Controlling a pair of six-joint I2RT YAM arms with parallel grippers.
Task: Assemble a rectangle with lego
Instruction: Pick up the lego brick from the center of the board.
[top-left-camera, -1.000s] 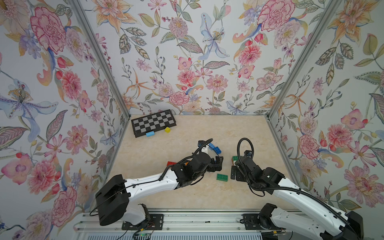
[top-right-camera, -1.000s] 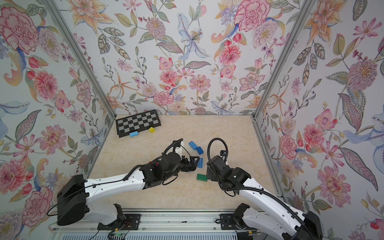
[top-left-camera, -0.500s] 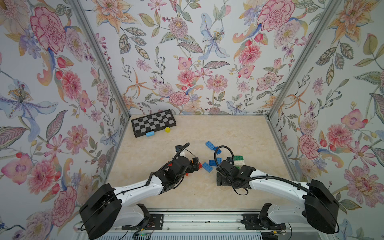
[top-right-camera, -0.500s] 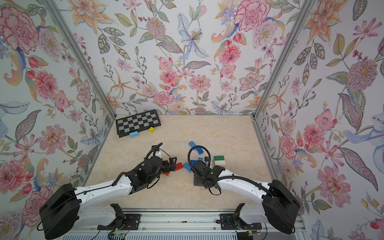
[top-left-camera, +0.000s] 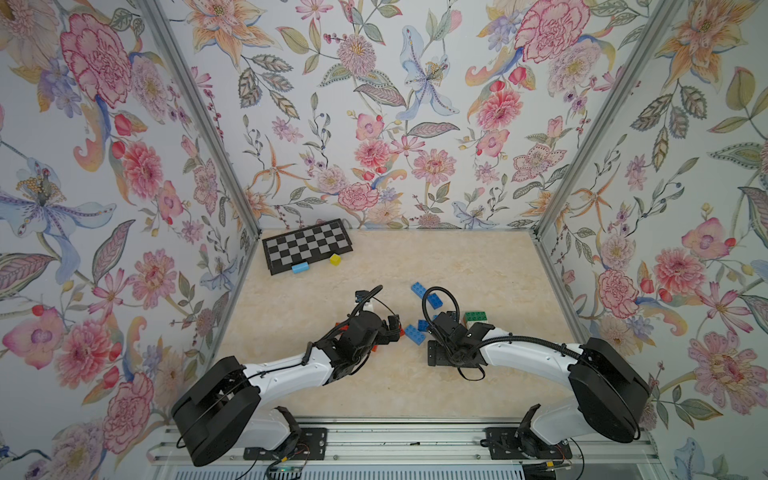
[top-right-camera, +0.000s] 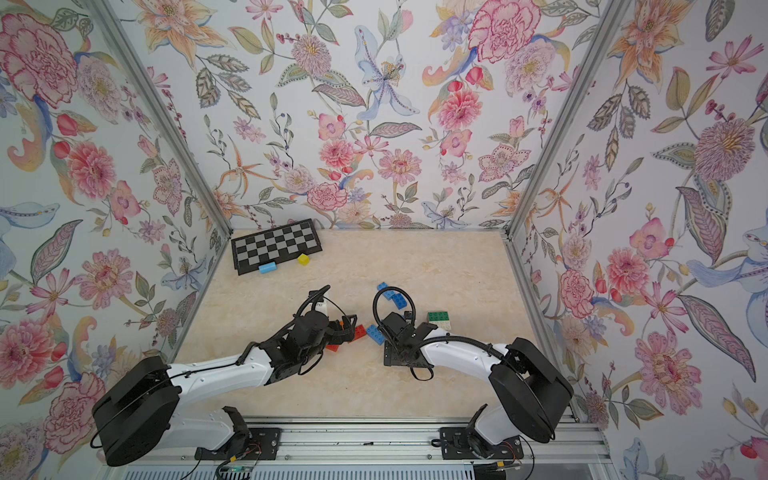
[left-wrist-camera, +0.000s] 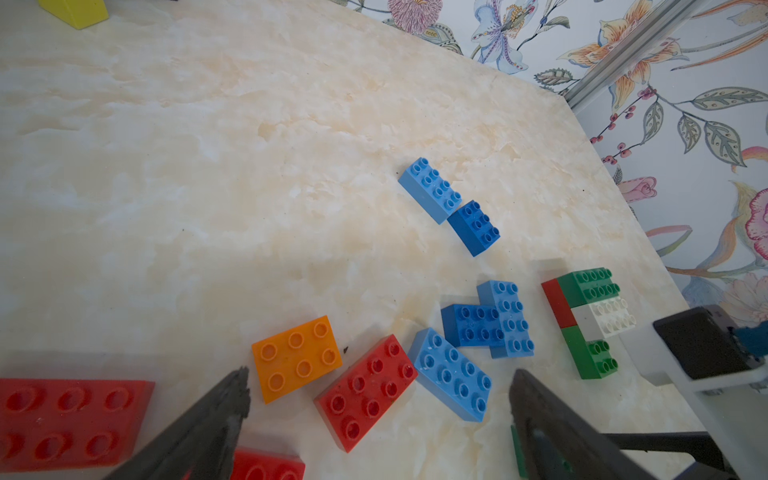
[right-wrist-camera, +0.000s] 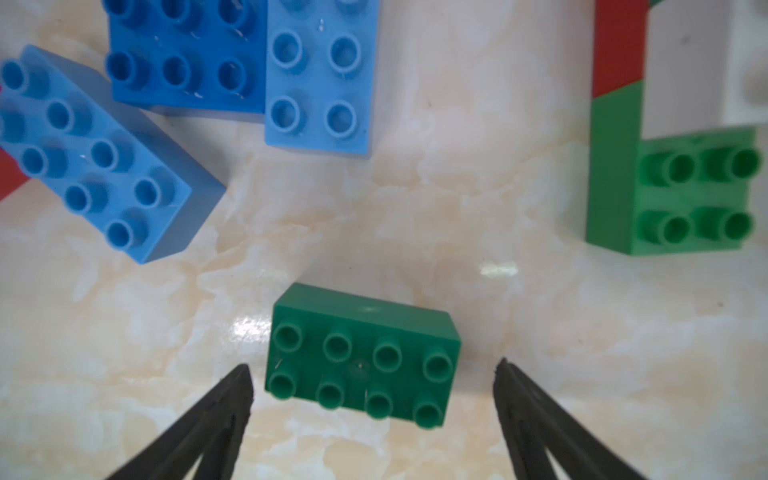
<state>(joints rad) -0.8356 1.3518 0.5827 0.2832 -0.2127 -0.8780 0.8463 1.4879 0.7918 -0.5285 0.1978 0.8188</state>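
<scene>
Green lego (right-wrist-camera: 361, 361) lies inside the spread right end effector (right-wrist-camera: 372, 366); best lower squarely, centred, before closing on its ends. Left end effector (left-wrist-camera: 379, 372) spread, empty.

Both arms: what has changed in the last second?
The left gripper drew back toward its own side, off the blue bricks, open and empty. The right gripper swung inward and now straddles the dark green brick, jaws open, not gripping. The other bricks and the checkerboard look unmoved.

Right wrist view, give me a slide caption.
Open right gripper flanking a green eight-stud plastic brick on the marbled tabletop.
</scene>
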